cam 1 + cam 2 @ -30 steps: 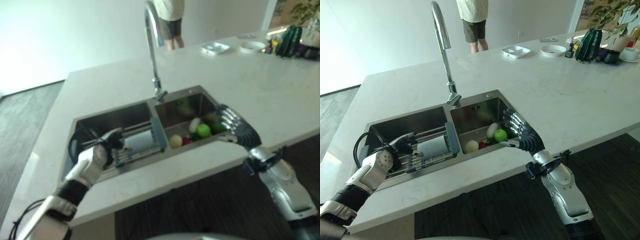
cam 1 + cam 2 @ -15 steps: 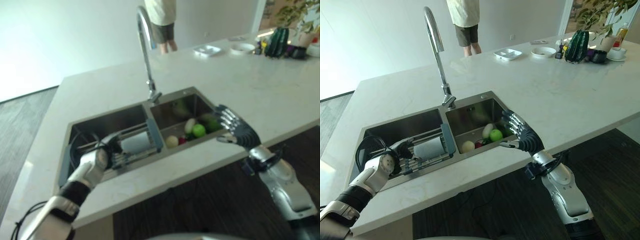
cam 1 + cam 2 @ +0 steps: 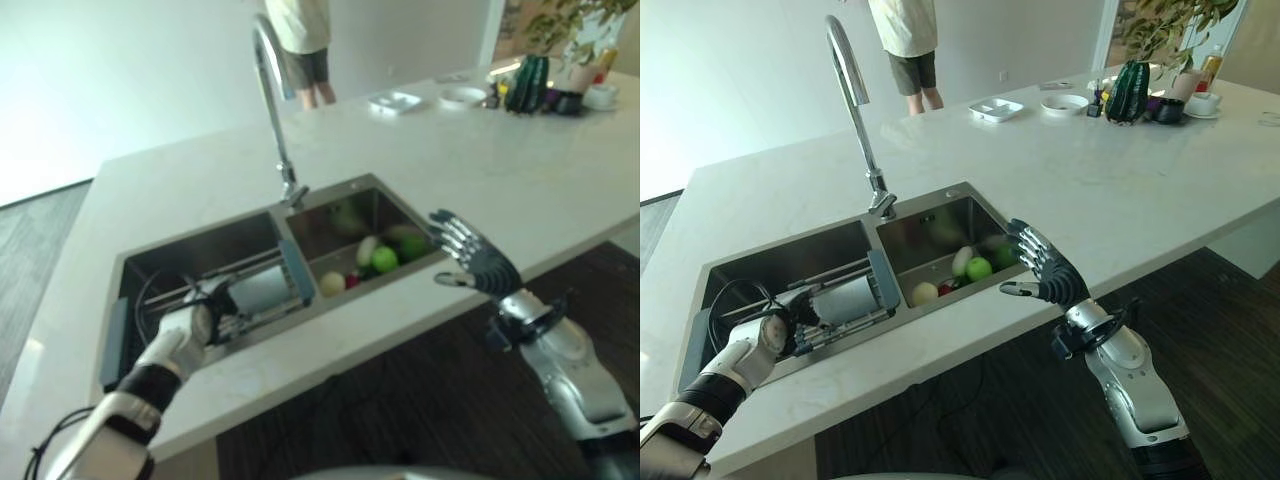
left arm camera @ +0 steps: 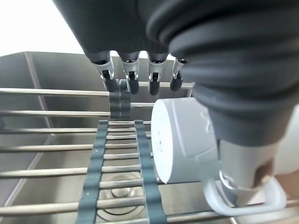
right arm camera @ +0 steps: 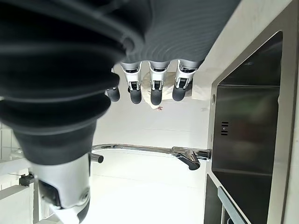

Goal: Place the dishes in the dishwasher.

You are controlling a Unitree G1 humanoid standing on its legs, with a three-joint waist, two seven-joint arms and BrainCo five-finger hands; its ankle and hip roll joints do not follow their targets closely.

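Note:
A white mug lies on its side on a roll-up rack across the left basin of the steel sink. My left hand reaches over the counter's front edge to the mug. In the left wrist view its fingers stretch straight out above the rack, and its thumb lies by the handle of the mug. My right hand hovers open over the counter's front edge beside the right basin, holding nothing.
The right basin holds a green apple and other produce. A tall faucet rises behind the sink. A person stands beyond the counter. A white tray, a bowl and a plant sit at the far right.
The camera has moved, shifting the whole scene left. My right hand has drawn slightly back from the right basin toward the counter edge. My left hand stays at the mug.

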